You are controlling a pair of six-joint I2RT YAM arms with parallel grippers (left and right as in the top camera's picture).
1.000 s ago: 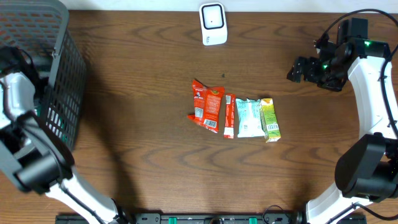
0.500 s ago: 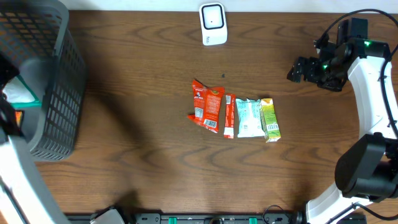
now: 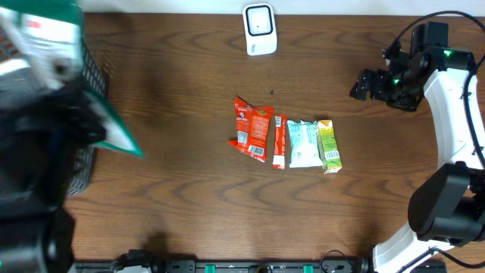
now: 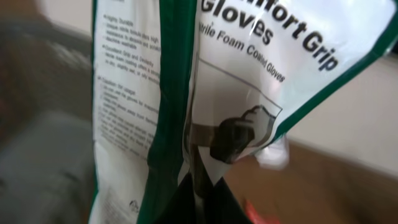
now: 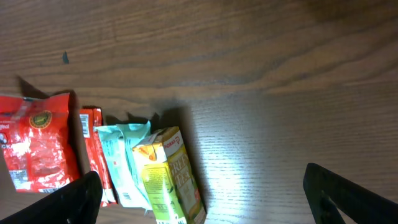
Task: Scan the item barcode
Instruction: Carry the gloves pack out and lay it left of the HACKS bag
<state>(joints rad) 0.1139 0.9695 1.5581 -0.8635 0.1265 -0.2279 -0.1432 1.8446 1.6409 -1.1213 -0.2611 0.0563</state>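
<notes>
Glove pack (image 4: pixel 217 74), glossy white/green film w/ printed text, is pinched in left fingers (image 4: pixel 205 205), raised close to overhead cam and hiding most of the mesh basket (image 3: pixel 95 76). Right fingers (image 5: pixel 348 193) spread wide, holding nothing, over wood-grain worktop (image 3: pixel 189 197), right side. Centre row: crinkly red pouch (image 3: pixel 251 129), thin red stick (image 3: pixel 279 142), teal pouch (image 3: pixel 305 144), boxy carton (image 3: pixel 329 145); white scanner (image 3: pixel 259 29) at far edge.

Even overhead light, with heavy motion blur at nine o'clock. The glove packet (image 4: pixel 249 74) is out of focus.
</notes>
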